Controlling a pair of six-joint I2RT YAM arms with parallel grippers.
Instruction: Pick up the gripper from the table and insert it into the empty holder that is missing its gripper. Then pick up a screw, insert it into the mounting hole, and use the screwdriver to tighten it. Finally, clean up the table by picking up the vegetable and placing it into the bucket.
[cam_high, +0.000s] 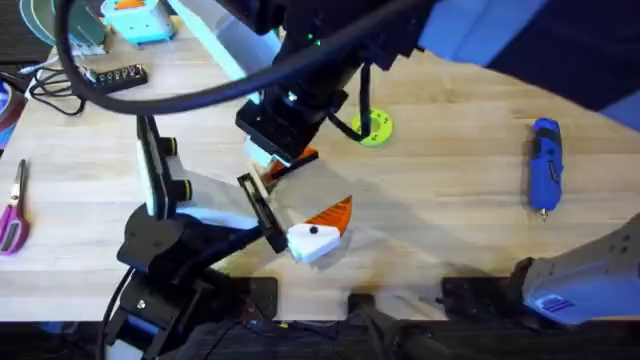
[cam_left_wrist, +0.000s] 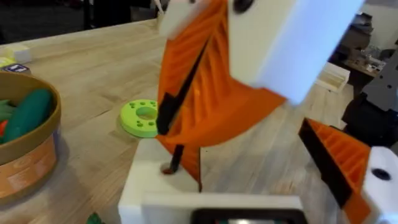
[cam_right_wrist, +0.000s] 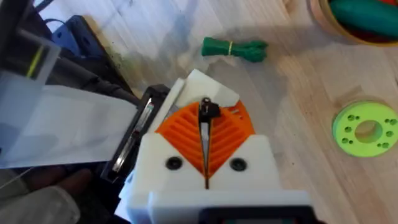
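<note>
Wooden desk (cam_high: 450, 230) below; right gripper (cam_right_wrist: 206, 149) pinches a screw (cam_right_wrist: 207, 111) closed above the holder (cam_right_wrist: 208, 84); slight misalignment could drop it.

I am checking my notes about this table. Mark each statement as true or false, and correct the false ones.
1. The bright blue cylindrical screwdriver lies on the wooden table, and no claw holds it. True.
2. The dark green leafy bundle is inside the round orange-brown bucket. False: it lies on the table, outside the bucket.
3. The right claw is shut on a small black screw between its orange ribbed pads. True.
4. The flat lime-green disc is gripped by the left claw. False: the disc rests on the table, and the left claw is open.
</note>
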